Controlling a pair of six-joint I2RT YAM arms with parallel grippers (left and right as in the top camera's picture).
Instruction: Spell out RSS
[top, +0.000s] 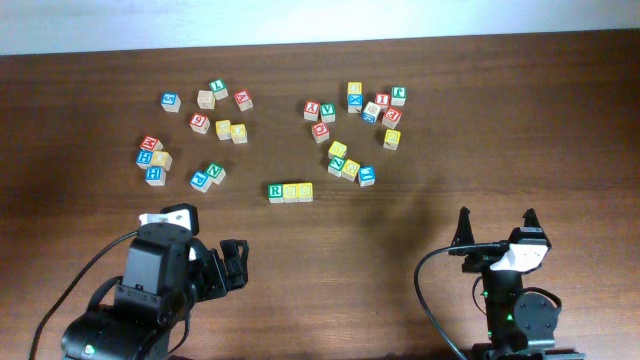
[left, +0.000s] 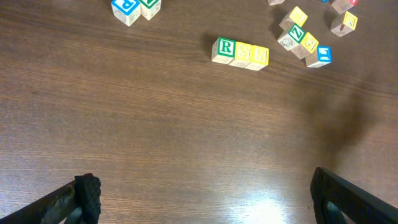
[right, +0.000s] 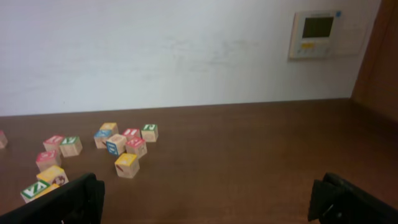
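Observation:
Three letter blocks stand touching in a row at the table's middle: a green R block (top: 276, 190) on the left, then two yellow S blocks (top: 298, 191). The row also shows in the left wrist view, with the R (left: 224, 49) and the yellow pair (left: 252, 55). My left gripper (top: 232, 265) (left: 202, 199) is open and empty, near the front left, well short of the row. My right gripper (top: 495, 228) (right: 205, 199) is open and empty at the front right, raised and facing the back wall.
Loose letter blocks lie in two groups on the brown table: a left group (top: 200, 125) and a right group (top: 360, 125), with a few near the row (top: 350, 168). A white wall with a thermostat panel (right: 317, 31) stands behind.

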